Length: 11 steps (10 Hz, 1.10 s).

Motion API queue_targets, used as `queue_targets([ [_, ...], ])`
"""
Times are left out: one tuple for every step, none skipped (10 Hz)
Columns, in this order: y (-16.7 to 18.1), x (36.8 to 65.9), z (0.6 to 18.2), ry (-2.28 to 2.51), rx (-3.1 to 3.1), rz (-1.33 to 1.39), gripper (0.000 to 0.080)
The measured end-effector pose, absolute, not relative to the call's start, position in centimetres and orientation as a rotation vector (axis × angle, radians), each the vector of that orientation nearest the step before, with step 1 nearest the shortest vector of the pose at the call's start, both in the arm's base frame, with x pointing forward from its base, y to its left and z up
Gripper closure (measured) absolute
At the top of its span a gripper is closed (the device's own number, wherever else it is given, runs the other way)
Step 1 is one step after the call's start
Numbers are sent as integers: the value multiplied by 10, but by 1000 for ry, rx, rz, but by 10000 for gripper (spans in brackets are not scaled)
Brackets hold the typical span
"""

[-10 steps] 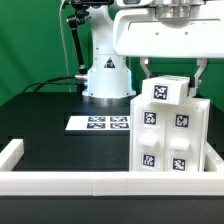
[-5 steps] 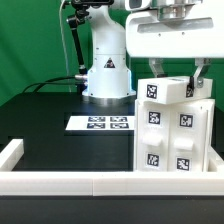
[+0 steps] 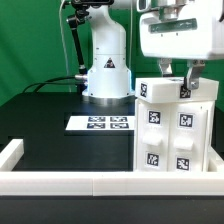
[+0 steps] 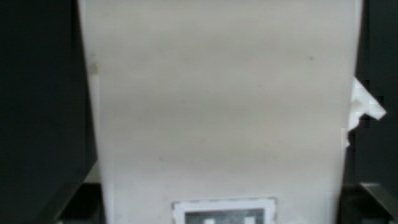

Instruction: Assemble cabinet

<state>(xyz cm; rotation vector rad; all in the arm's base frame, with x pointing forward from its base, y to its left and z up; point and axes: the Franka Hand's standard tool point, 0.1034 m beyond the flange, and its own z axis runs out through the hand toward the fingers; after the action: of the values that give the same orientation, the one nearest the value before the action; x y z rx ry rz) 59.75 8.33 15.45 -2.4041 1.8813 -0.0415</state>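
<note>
Your hand [image 3: 184,82] is down on top of the cabinet [image 3: 175,130], at the exterior view's right, and its two light grey fingers [image 3: 164,72] drop from the white wrist block down either side of the upper piece of the stack. One finger sits against the near front face of that top piece, the other against its far side. They are pinching the piece between them.

The cabinet stands upright on the black tabletop [image 3: 50,125], close against the white border rail [image 3: 60,182] along the near edge. Its front shows tags: two on the top piece, two across the middle, two lower down.

Your wrist view is filled almost edge to edge by one broad white face of the cabinet [image 4: 214,100], very close, with a single tag [image 4: 226,212] peeking in at the edge of it and black tabletop on either side.

Further out, the marker board [image 3: 100,123] lies flat on the tabletop, beside the cabinet on the exterior view's left. Behind it sits the arm's white base [image 3: 107,75], with green backdrop beyond.
</note>
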Motion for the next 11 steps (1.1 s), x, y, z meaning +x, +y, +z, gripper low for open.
queue_targets([
  [83, 598, 155, 1938, -2350, -38, 243],
  [83, 600, 155, 2047, -2227, -37, 243],
  [82, 601, 154, 2117, -2142, -29, 243],
  [83, 601, 155, 2177, -2071, -17, 243],
  [82, 601, 154, 2207, -2040, -12, 243],
  [82, 601, 154, 2245, -2000, -4, 243],
  [82, 601, 154, 2289, -1945, 5, 243],
  [85, 600, 154, 2317, -1909, 26, 243],
  [88, 600, 154, 2329, -1883, 37, 144],
  [89, 599, 154, 2312, -1903, 37, 45],
  [90, 599, 155, 2301, -1908, 41, 14],
])
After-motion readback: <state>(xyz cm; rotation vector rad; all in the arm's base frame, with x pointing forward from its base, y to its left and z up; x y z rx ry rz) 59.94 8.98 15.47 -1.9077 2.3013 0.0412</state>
